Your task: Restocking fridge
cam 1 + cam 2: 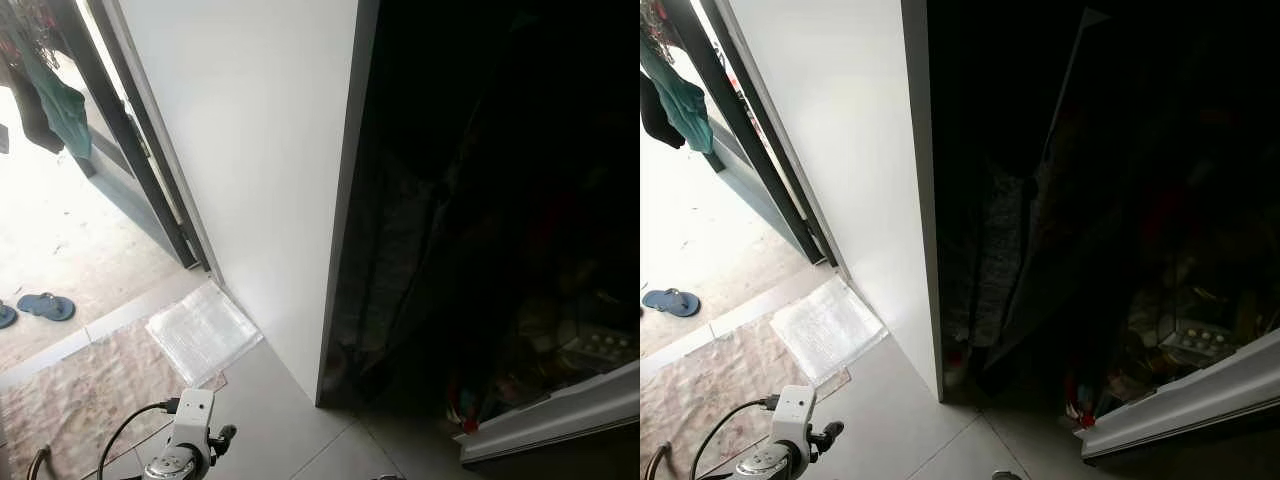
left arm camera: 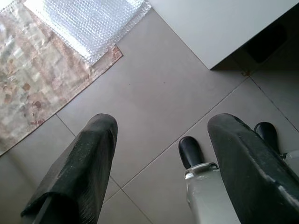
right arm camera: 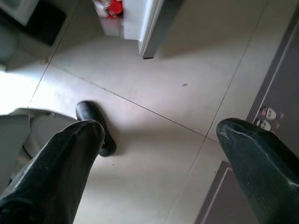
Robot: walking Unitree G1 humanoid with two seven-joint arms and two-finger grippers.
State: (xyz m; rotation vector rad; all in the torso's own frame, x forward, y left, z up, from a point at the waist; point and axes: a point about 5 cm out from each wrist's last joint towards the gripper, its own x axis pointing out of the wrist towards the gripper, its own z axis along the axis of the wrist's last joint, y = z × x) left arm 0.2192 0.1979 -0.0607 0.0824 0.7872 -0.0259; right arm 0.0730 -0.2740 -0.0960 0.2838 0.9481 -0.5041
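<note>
A big white panel (image 1: 250, 150), looks like the fridge side, stands right in front and blocks the middle. To its right everything is very dark; I can only make out some hanging stuff and a white door (image 1: 560, 415) edge low on the right with a few small items behind it, too dim to name.

On the floor by the panel's foot lies a sheet of bubble wrap (image 2: 88, 23), shiny and dimpled, overlapping a worn patterned mat (image 2: 28, 79). Further left there's a dark-framed doorway (image 1: 120, 120) out to a bright area, with blue slippers (image 1: 45, 306) on the ground and teal cloth (image 1: 60, 110) hanging up.

Floor (image 2: 159, 93) is plain grey tile with thin grout lines, smooth and a bit glossy.

Left gripper (image 2: 161, 172) hangs low over the tiles, fingers spread wide with nothing in them. Right gripper (image 3: 168, 172) is the same, wide apart and empty, over tile next to a dark grey mat (image 3: 275, 93) with small printed cartoon faces.
</note>
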